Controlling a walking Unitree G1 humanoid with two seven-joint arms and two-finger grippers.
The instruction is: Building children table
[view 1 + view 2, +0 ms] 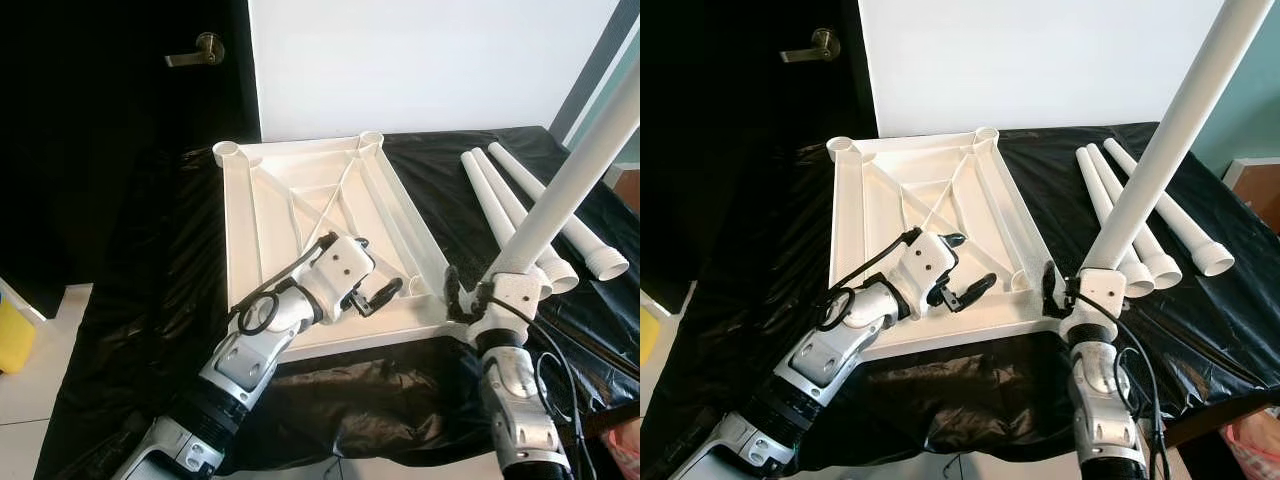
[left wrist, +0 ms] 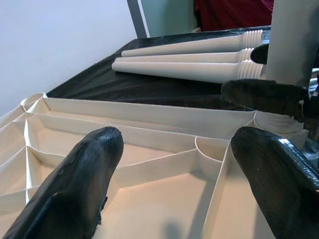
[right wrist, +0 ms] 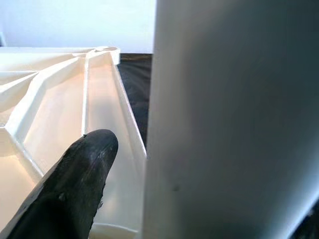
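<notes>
Right gripper (image 1: 468, 300) grasps the leg (image 1: 560, 190) at lower right, beside the tabletop (image 1: 262, 210); left gripper (image 1: 372, 297), released, hovers over it.

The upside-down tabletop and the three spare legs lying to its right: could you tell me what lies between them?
In the left eye view, black sheeting and, at the lower right corner, the upright leg separate the tabletop from the three loose legs.

One tabletop (image 1: 300, 200), upside down. Four white legs: three lying (image 1: 520, 205), one upright (image 1: 570, 180). One black sheet (image 1: 150, 300).
</notes>
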